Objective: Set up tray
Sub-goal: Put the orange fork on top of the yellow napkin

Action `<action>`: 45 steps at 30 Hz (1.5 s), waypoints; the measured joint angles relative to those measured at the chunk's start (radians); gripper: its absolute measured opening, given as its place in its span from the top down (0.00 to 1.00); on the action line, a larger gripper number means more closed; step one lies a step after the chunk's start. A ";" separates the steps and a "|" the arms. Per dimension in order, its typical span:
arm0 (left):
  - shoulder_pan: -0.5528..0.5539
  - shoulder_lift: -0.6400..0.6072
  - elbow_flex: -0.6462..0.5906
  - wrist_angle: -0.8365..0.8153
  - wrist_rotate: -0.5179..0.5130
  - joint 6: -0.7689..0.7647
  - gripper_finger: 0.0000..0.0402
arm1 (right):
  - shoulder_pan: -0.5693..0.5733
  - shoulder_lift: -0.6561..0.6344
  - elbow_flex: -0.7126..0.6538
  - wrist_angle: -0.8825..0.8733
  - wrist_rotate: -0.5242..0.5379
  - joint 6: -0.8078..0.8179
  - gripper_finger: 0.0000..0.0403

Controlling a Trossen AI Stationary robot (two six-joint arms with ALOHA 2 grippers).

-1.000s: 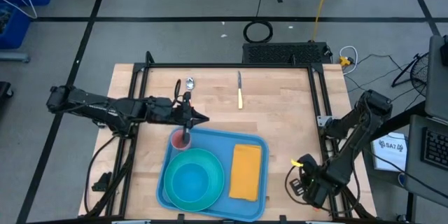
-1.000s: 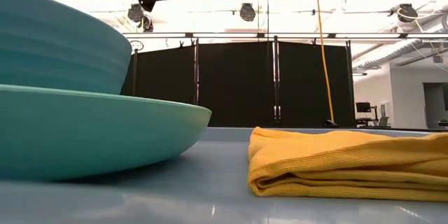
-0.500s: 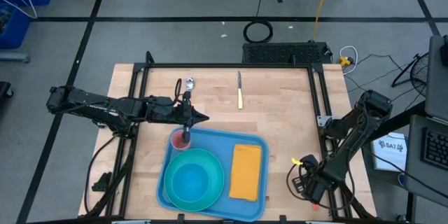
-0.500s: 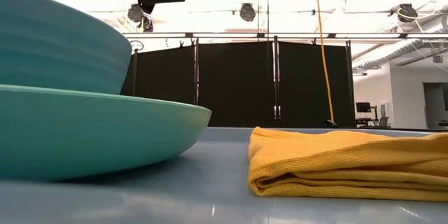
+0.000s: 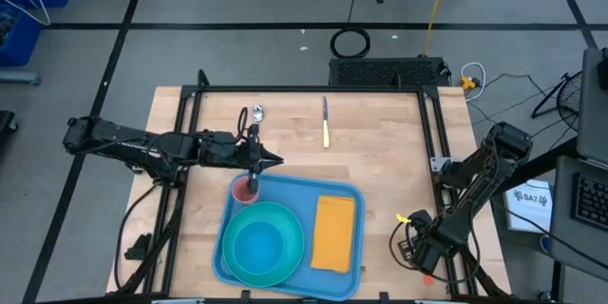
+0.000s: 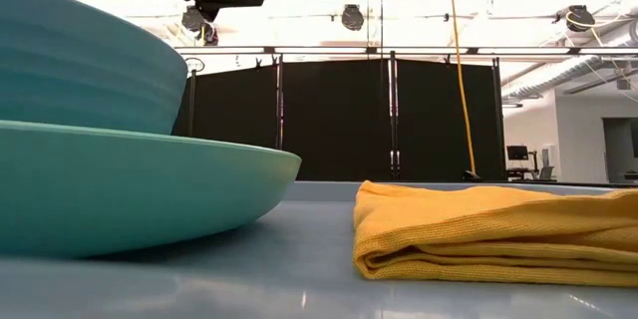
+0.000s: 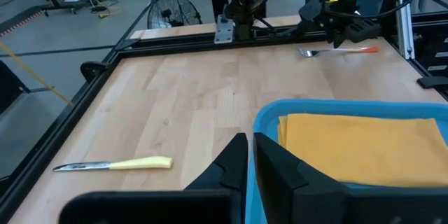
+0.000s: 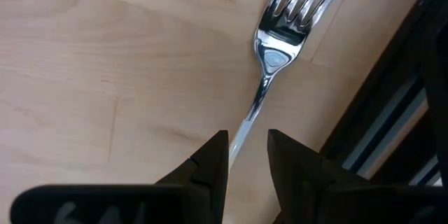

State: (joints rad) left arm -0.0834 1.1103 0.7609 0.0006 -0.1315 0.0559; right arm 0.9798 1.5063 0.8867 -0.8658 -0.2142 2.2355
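Observation:
The light-blue tray (image 5: 353, 193) lies at the table's near middle. It carries a teal plate with a bowl (image 5: 261, 242), a folded orange napkin (image 5: 333, 234) and a red cup (image 5: 244, 191) in its far left corner. My left gripper (image 7: 250, 147) is shut and hovers over that corner (image 5: 275, 161), holding nothing. A silver fork (image 8: 280, 35) lies flat on the wood by the table's right rail, near the near right corner. My right gripper (image 8: 248, 147) points down over it. It is open, with one finger on each side of the fork's thin neck.
A knife with a yellow handle (image 5: 325, 125) lies on the wood beyond the tray, and a piece of silver cutlery (image 5: 257, 112) lies at the far left. The black frame rail (image 8: 392, 105) runs close beside the fork. Bare wood lies between tray and right rail.
My right gripper has sunk toward the fork at the table's near right corner, and its wrist has tipped and rolled a little. The left arm, the tray and the things on it have kept still.

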 joint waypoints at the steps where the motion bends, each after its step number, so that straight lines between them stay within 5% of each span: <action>1: 0.000 0.000 0.000 0.000 0.000 0.000 0.94 | 0.000 0.000 0.000 0.000 0.000 0.001 0.77; 10: 0.000 0.000 0.000 0.000 0.000 -0.006 0.99 | 0.001 0.044 -0.003 0.029 -0.004 -0.003 0.77; 27: 0.000 0.000 0.000 0.001 0.000 -0.009 0.90 | 0.000 0.104 -0.005 0.053 -0.060 -0.011 0.78; 36: 0.000 0.000 0.000 0.000 -0.001 -0.011 0.90 | -0.024 0.105 -0.005 0.092 -0.077 -0.034 0.97; 41: 0.000 0.000 0.000 -0.006 -0.001 -0.011 0.90 | -0.024 0.104 -0.019 0.100 -0.067 -0.056 0.99; 45: 0.000 0.000 0.000 -0.006 -0.001 -0.011 0.90 | -0.021 0.103 -0.025 0.091 0.038 -0.090 0.99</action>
State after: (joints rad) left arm -0.0834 1.1103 0.7609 -0.0055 -0.1322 0.0444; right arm 0.9589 1.6089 0.8619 -0.7747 -0.1759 2.1457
